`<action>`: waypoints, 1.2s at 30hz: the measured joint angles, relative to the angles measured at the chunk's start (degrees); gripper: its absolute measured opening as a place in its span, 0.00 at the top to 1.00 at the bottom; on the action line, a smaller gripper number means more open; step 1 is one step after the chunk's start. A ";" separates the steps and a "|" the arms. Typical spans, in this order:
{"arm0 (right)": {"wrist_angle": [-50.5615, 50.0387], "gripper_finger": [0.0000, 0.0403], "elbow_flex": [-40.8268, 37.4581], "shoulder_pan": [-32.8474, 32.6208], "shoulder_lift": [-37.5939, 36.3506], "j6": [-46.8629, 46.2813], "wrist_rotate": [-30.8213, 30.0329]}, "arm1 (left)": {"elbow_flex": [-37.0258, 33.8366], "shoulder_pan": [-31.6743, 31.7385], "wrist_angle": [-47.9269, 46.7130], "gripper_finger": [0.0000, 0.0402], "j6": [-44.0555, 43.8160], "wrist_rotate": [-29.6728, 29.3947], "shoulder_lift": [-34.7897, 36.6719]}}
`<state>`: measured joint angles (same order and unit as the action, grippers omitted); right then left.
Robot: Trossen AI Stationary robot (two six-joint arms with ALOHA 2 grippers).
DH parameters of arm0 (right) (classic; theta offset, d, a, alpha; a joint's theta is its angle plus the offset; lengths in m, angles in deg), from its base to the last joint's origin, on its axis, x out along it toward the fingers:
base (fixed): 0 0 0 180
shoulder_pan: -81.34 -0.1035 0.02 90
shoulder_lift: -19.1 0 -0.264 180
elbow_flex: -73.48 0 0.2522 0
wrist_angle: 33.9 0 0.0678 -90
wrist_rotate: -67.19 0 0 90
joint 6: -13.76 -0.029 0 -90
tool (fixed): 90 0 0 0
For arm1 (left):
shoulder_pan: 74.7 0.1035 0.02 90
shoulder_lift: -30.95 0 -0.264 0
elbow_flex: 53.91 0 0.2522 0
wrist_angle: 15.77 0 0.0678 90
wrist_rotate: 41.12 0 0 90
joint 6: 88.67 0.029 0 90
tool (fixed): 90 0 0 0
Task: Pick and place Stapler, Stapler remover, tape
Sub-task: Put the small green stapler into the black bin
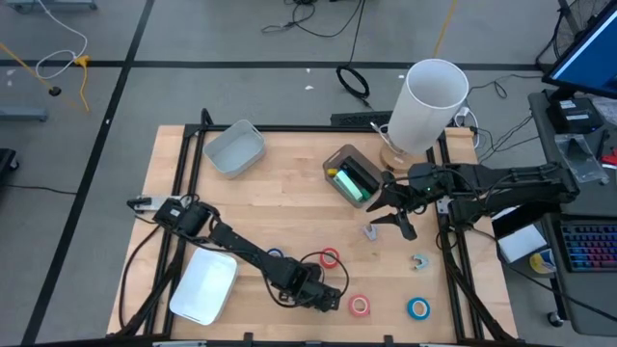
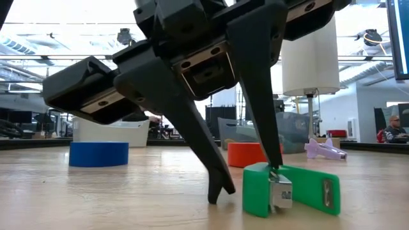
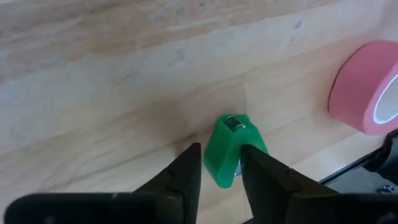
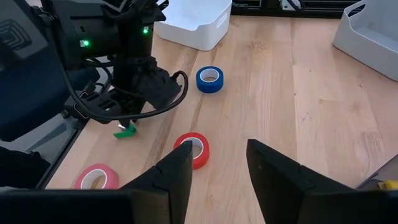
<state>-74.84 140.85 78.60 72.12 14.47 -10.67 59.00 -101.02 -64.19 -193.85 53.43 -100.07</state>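
Tabletop (image 1: 289,183), with the white tray (image 1: 202,286) as your reference mark. The step in hand is the pick of the small green stapler (image 3: 227,146); none of the tape rolls looks placed yet.

Right gripper (image 4: 217,152): waits well apart from the tray, across the tabletop, jaws apart and empty.

Left gripper (image 2: 246,188): down at the tabletop well out from the tray's long side, jaws part-way in and astride the stapler but not yet clamped. In the low view one finger (image 2: 271,160) touches the stapler's top corner, while the other finger stands just beside it with a gap showing.

Tape: the red roll (image 4: 196,149), the blue roll (image 4: 209,79) and the pink roll (image 4: 96,177) lie loose, the pink one farther from the tray than the stapler.

Green stapler: on its side, between the jaws, which cover only its near end. Your next move likely calls for finishing the squeeze squarely before lifting, since so shallow a hold could let it twist out.
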 joint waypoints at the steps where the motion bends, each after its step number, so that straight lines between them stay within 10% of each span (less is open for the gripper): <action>1: -0.02 0.65 0.00 0.00 0.00 0.00 0.00 | -0.01 0.00 -0.02 0.73 -0.11 -0.12 0.00; 36: -0.09 0.65 -0.04 0.00 0.00 0.15 -0.02 | -0.28 0.00 -10.64 0.75 1.64 -6.64 6.36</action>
<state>-74.93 140.80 78.60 72.11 14.62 -10.69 58.72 -101.02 -74.83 -192.21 46.79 -93.71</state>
